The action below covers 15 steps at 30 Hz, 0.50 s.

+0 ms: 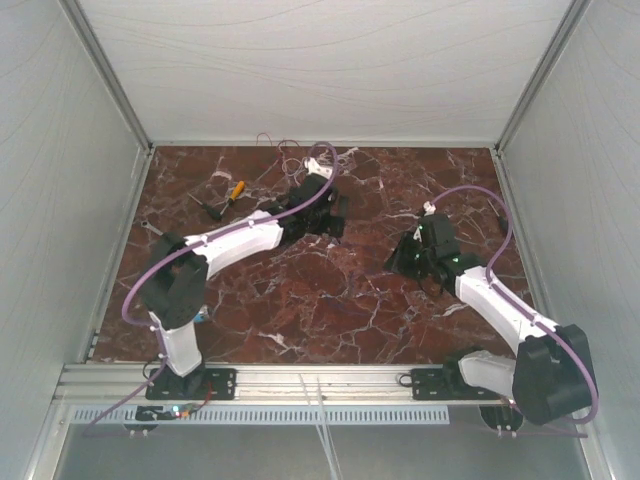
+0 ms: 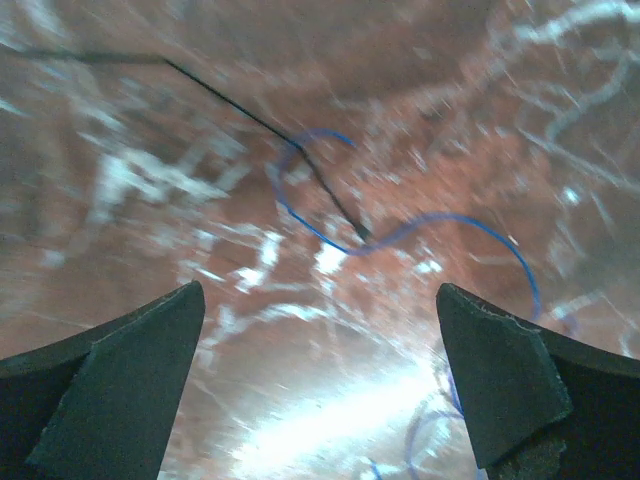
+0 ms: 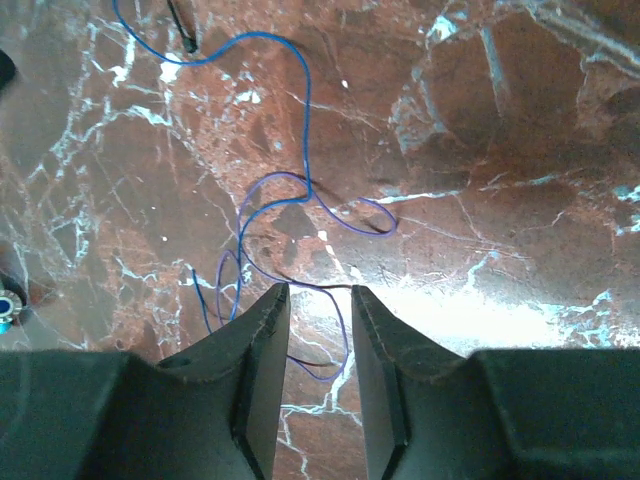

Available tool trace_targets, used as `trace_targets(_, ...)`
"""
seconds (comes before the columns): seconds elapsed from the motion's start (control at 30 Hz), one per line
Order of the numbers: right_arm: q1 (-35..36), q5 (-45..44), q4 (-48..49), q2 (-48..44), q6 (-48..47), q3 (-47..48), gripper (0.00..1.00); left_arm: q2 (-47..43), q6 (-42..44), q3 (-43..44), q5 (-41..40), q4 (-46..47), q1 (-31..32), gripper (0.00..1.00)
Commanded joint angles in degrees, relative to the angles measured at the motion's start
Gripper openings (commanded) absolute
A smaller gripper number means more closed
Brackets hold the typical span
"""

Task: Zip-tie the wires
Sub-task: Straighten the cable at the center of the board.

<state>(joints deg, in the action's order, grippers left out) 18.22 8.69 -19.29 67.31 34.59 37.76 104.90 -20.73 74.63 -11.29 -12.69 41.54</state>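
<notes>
Barely begun: the wires [image 3: 305, 180] lie loose and untied on the bench [image 3: 520, 130], under the wide-spread left fingers [image 2: 130, 390] and just ahead of the right fingers [image 3: 255, 380], parted only narrowly and seemingly gripping nothing.

High rear overview of whole table [image 1: 330, 290]; both wrist views close, downward onto it.
</notes>
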Motion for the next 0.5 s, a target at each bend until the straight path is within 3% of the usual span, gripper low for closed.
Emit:
trace_targets(0.0, -0.1, -1.1, -0.9, -2.9, -1.0, 2.1, 0.29, -1.5, 8.9, 3.1, -12.6, 1.4, -4.5, 1.0)
trace_targets(0.17, -0.1, -1.3, -0.9, -3.8, -0.7, 2.0, 0.31, 1.1, 9.8, 6.5, -8.9, 3.9, -12.0, 1.0)
trace_targets(0.33, 0.0, 0.5, 0.3, -4.3, -0.4, 1.5, 0.33, 6.9, 10.6, 13.4, -0.2, 3.2, -19.0, 0.99)
trace_targets(0.47, 0.2, 6.8, 5.1, -5.5, -1.0, 1.1, 0.42, 12.0, 8.3, 17.4, 3.1, 5.7, -23.2, 0.97)
